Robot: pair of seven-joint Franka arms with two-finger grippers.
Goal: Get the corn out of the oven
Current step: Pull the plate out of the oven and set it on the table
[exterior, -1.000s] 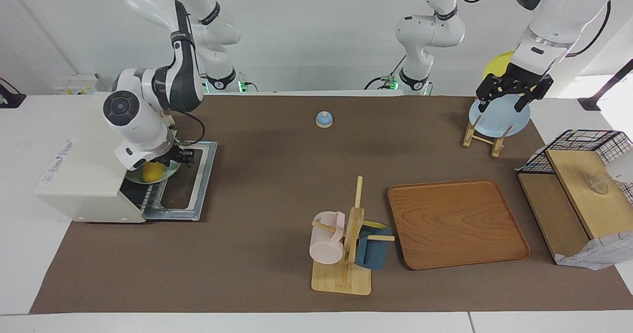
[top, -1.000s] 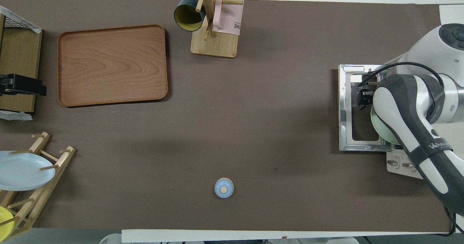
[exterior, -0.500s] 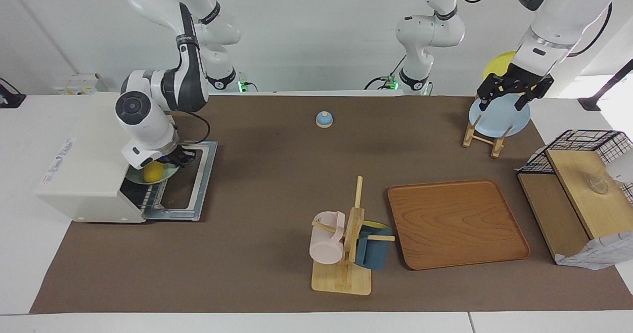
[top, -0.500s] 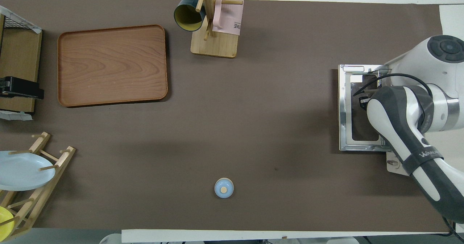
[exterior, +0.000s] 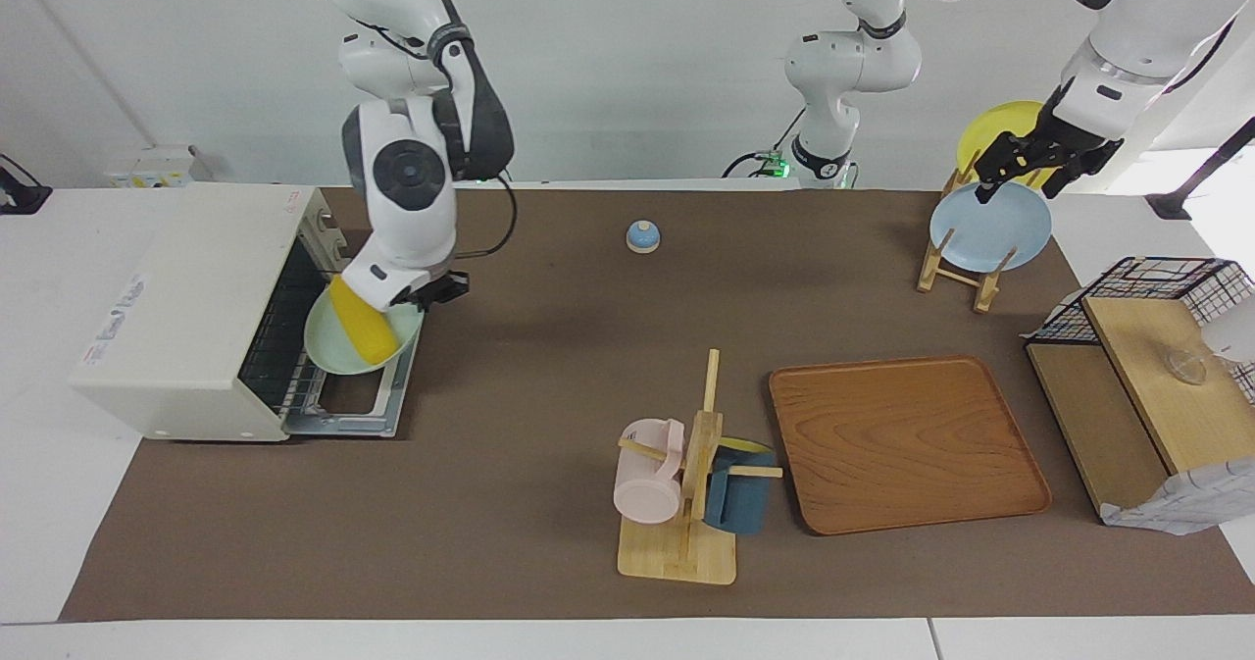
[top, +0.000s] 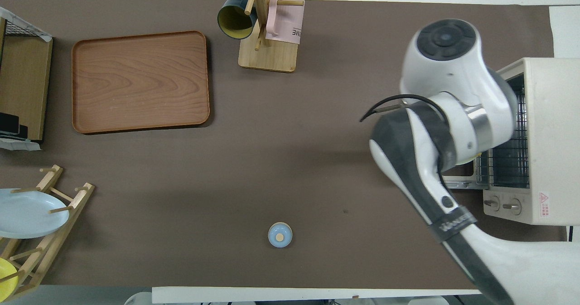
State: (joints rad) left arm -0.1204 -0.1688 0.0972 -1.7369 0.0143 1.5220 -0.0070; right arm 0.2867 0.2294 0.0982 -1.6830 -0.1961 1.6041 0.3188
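Jaws of the right gripper (exterior: 424,299) hidden under the wrist; cannot tell how wide, though apparently clamped on the rim of a pale green plate (exterior: 338,351) held tilted over the lowered oven door (exterior: 377,407). Corn (exterior: 361,331) lying on that plate, just below and toward the oven (exterior: 196,312) from the jaws, long axis slanting down the tilt. Judged nearly clear of the oven mouth. Risk: sliding off the slope. Left gripper (exterior: 1034,162) waiting over the rack with the blue plate (exterior: 990,228), well apart.
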